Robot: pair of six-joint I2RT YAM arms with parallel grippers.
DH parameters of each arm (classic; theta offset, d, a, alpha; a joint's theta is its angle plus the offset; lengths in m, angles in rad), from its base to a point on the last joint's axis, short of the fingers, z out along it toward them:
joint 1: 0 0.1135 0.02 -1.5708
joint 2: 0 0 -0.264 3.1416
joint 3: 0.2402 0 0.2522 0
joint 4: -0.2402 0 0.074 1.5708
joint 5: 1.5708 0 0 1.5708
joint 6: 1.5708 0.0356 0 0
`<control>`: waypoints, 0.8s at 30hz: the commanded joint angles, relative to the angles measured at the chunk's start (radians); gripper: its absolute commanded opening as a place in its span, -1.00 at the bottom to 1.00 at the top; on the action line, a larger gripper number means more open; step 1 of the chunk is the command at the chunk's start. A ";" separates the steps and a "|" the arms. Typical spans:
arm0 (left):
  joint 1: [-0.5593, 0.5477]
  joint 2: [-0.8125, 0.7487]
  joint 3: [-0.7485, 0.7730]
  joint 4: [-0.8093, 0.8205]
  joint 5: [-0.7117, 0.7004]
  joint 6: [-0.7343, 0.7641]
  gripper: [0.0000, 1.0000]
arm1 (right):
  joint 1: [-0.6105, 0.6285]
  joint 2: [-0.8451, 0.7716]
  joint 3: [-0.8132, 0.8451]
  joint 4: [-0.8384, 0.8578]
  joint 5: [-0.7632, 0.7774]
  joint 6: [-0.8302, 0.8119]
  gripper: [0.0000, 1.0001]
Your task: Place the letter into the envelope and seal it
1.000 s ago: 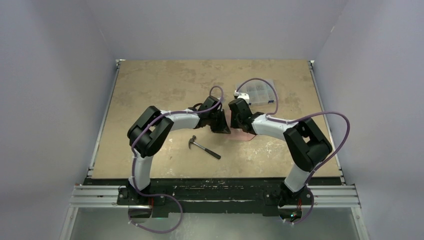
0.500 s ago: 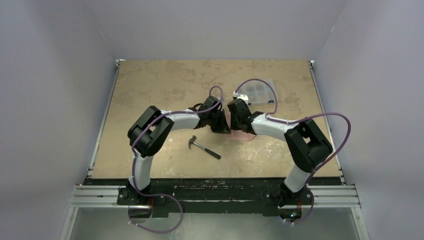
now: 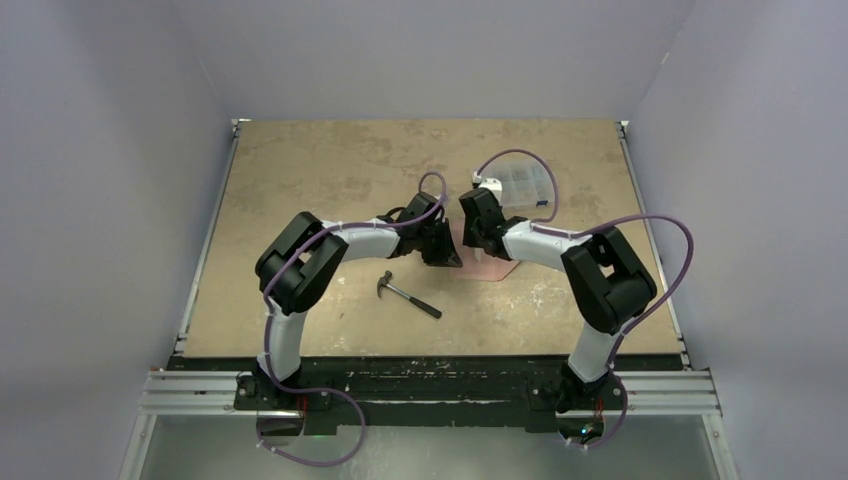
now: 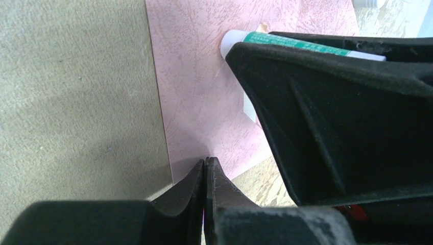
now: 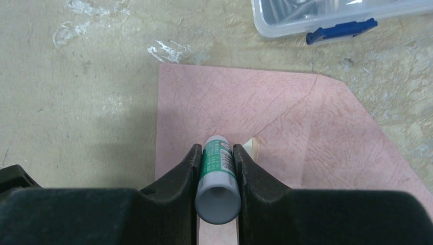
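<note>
The salmon-pink envelope lies flat on the table, mostly hidden under both wrists in the top view. A diagonal flap edge crosses it, ending at a small cream sliver beside the glue stick's tip. My right gripper is shut on a white glue stick with a green label, tip down on the envelope. The stick also shows in the left wrist view. My left gripper is shut, its tips down at the envelope's near corner. The letter is out of view.
A clear plastic parts box with a blue latch sits just beyond the envelope. A hammer lies on the table near the left arm. Both wrists crowd together at the table's middle.
The right wrist has shifted slightly toward the far side with the glue stick, uncovering more of the envelope's near edge. The left arm has not moved.
</note>
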 commanded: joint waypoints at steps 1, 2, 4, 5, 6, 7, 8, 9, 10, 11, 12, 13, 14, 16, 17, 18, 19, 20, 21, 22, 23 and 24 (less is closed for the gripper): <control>0.004 0.067 -0.033 -0.071 -0.106 0.034 -1.00 | 0.001 0.048 -0.042 -0.035 -0.053 -0.021 -1.00; 0.004 0.068 -0.033 -0.067 -0.106 0.030 -1.00 | 0.005 0.041 -0.059 -0.037 -0.066 -0.017 -1.00; 0.004 0.070 -0.031 -0.057 -0.108 0.020 -1.00 | 0.012 0.016 -0.088 -0.045 -0.086 -0.016 -1.00; 0.004 0.071 -0.032 -0.053 -0.107 0.014 -1.00 | 0.016 0.001 -0.099 -0.058 -0.092 -0.015 -1.00; 0.004 0.074 -0.030 -0.050 -0.109 0.009 -1.00 | 0.021 -0.014 -0.106 -0.072 -0.096 -0.014 -1.00; 0.004 0.077 -0.029 -0.048 -0.112 0.005 -1.00 | 0.025 -0.035 -0.113 -0.084 -0.103 -0.013 -1.00; 0.005 0.080 -0.028 -0.045 -0.112 0.000 -1.00 | 0.027 -0.049 -0.118 -0.097 -0.115 -0.015 -1.00; 0.005 0.083 -0.027 -0.042 -0.114 -0.004 -1.00 | 0.029 -0.057 -0.119 -0.113 -0.123 -0.018 -1.00; 0.004 0.083 -0.026 -0.039 -0.115 -0.008 -1.00 | 0.030 -0.065 -0.122 -0.123 -0.138 -0.024 -1.00; 0.004 0.083 -0.026 -0.037 -0.116 -0.013 -1.00 | 0.030 -0.073 -0.125 -0.132 -0.153 -0.027 -1.00; 0.004 0.084 -0.026 -0.035 -0.117 -0.015 -1.00 | 0.031 -0.082 -0.130 -0.135 -0.165 -0.031 -1.00; 0.005 0.085 -0.026 -0.035 -0.118 -0.017 -1.00 | 0.032 -0.089 -0.131 -0.144 -0.169 -0.034 -1.00; 0.005 0.086 -0.027 -0.035 -0.117 -0.017 -1.00 | 0.033 -0.093 -0.130 -0.160 -0.162 -0.034 -1.00; 0.004 0.086 -0.028 -0.036 -0.117 -0.016 -1.00 | 0.033 -0.110 -0.131 -0.187 -0.147 -0.033 -1.00; 0.004 0.085 -0.031 -0.035 -0.119 -0.017 -1.00 | 0.033 -0.120 -0.131 -0.198 -0.141 -0.031 -1.00; 0.004 0.084 -0.031 -0.035 -0.119 -0.017 -1.00 | 0.034 -0.126 -0.128 -0.211 -0.139 -0.026 -1.00; 0.005 0.083 -0.033 -0.035 -0.120 -0.018 -1.00 | 0.033 -0.129 -0.125 -0.225 -0.129 -0.024 -1.00; 0.004 0.083 -0.033 -0.035 -0.120 -0.018 -1.00 | 0.033 -0.129 -0.124 -0.227 -0.123 -0.023 -1.00; 0.005 0.083 -0.033 -0.035 -0.120 -0.018 -1.00 | 0.034 -0.123 -0.123 -0.227 -0.127 -0.021 -1.00; 0.005 0.084 -0.034 -0.035 -0.120 -0.018 -1.00 | 0.033 -0.116 -0.121 -0.225 -0.132 -0.022 -1.00; 0.004 0.083 -0.035 -0.035 -0.119 -0.016 -1.00 | 0.033 -0.104 -0.116 -0.219 -0.121 -0.023 -1.00; 0.004 0.083 -0.036 -0.034 -0.119 -0.015 -1.00 | 0.032 -0.092 -0.115 -0.205 -0.112 -0.024 -1.00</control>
